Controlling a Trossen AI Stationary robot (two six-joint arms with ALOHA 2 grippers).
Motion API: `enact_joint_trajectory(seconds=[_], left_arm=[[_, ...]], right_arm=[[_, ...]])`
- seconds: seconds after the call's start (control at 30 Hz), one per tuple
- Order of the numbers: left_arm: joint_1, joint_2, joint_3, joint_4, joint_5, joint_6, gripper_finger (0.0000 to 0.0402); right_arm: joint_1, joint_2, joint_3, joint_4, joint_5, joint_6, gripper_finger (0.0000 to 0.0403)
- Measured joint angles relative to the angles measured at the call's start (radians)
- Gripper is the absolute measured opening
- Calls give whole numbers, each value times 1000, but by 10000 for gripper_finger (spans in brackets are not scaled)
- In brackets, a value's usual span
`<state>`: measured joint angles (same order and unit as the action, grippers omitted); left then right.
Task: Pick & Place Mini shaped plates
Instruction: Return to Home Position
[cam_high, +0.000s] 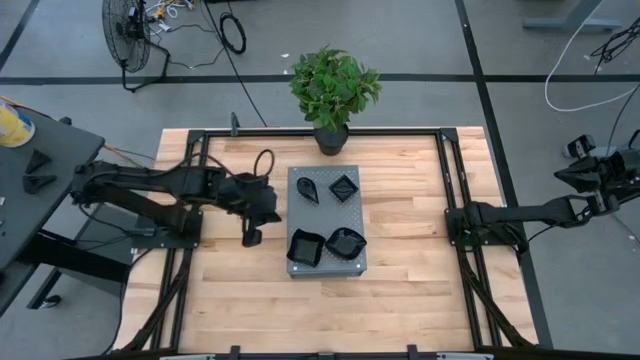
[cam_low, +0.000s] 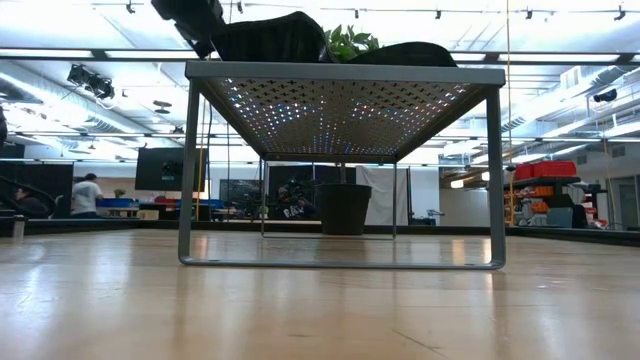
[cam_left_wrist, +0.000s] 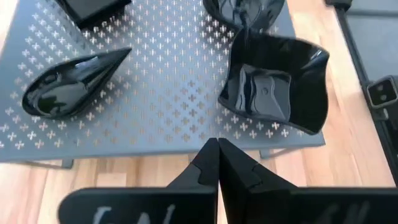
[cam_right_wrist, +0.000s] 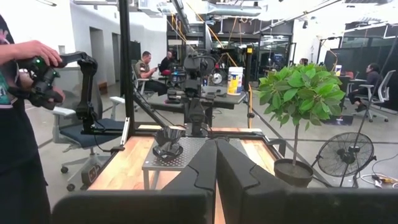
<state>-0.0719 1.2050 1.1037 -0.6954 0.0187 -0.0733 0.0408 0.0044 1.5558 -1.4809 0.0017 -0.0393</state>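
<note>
four black plates (cam_high: 305, 247) in view, one perforated shelf (cam_high: 325, 215), one potted plant (cam_high: 335, 85)

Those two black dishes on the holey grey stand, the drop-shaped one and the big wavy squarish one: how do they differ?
The teardrop dish tapers to one point; the square dish has four corners and wavy sides. The square dish looks wider and deeper than the teardrop dish. The teardrop dish lies wholly on the perforated shelf; the square dish reaches its edge. Both are glossy black.
</note>
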Motion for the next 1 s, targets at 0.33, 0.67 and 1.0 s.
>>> enact_joint_trajectory(seconds=[0.33, 0.67, 1.0], left_arm=[[1, -190, -225, 125, 0, -2, 6], [3, -389, -433, 256, 0, -2, 11], [3, -582, -649, 390, 0, -1, 10]], right_arm=[[0, 0, 0, 0, 0, 0, 16], [0, 0, 0, 0, 0, 0, 16], [0, 0, 0, 0, 0, 0, 16]])
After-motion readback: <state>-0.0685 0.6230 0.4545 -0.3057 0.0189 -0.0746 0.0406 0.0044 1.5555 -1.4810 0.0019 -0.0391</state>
